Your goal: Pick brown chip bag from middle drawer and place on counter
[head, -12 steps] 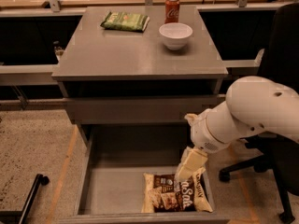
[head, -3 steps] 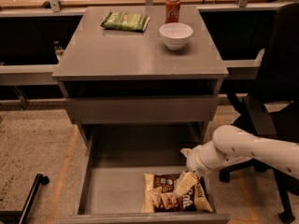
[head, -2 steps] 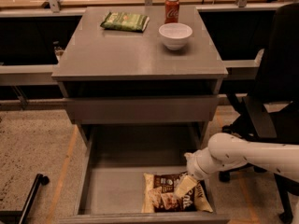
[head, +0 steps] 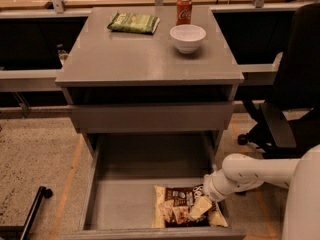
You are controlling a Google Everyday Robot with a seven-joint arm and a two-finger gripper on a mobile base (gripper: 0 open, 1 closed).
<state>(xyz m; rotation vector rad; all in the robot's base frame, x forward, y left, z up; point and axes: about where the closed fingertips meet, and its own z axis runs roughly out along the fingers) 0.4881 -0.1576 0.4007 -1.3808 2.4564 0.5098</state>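
My hand point(head: 199, 208) sits lower right of frame, at the right end of the crinkly dark-brown chip bag point(head: 176, 206) lying at the front of the wide grey drawer point(head: 125, 199); its opening I cannot tell; bag likely light, soft, slippery, so pinch its crimped end.

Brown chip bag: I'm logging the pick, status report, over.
Gripper low in middle drawer, over right end of brown chip bag. Bag lying at drawer front, not lifted. Counter carries green snack bag, white bowl, Coke can.
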